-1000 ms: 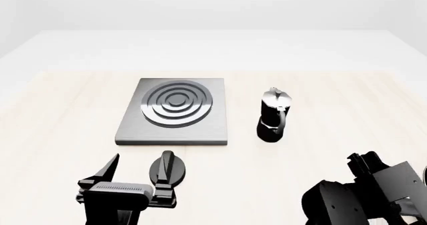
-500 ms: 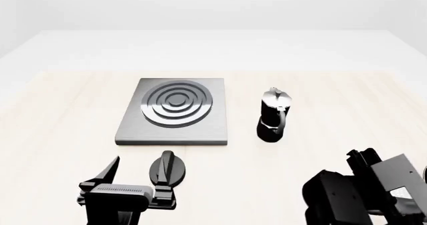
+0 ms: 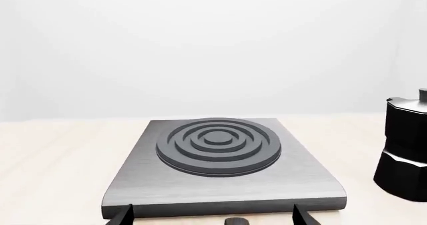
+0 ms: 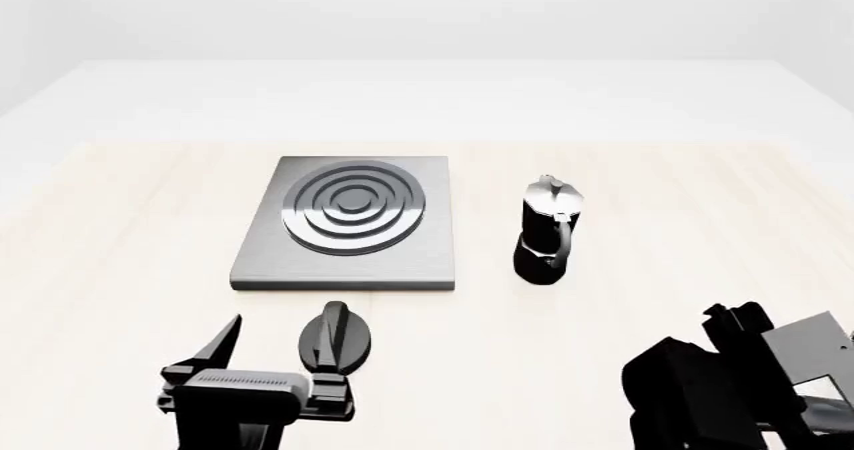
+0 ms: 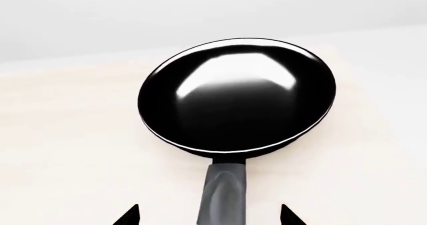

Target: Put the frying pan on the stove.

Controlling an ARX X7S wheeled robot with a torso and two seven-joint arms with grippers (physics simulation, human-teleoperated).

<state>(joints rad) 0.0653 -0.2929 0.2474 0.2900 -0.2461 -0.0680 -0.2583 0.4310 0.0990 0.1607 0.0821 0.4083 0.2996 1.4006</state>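
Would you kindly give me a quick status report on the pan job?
Both grippers open, empty. Right gripper lined up on frying pan handle, not gripping. Stove bare; moka pot beside it.

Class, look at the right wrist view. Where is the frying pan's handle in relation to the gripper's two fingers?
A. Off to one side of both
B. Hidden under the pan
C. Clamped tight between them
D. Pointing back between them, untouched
D: the frying pan has its handle running back between the spread fingers, with clear gaps on both sides.
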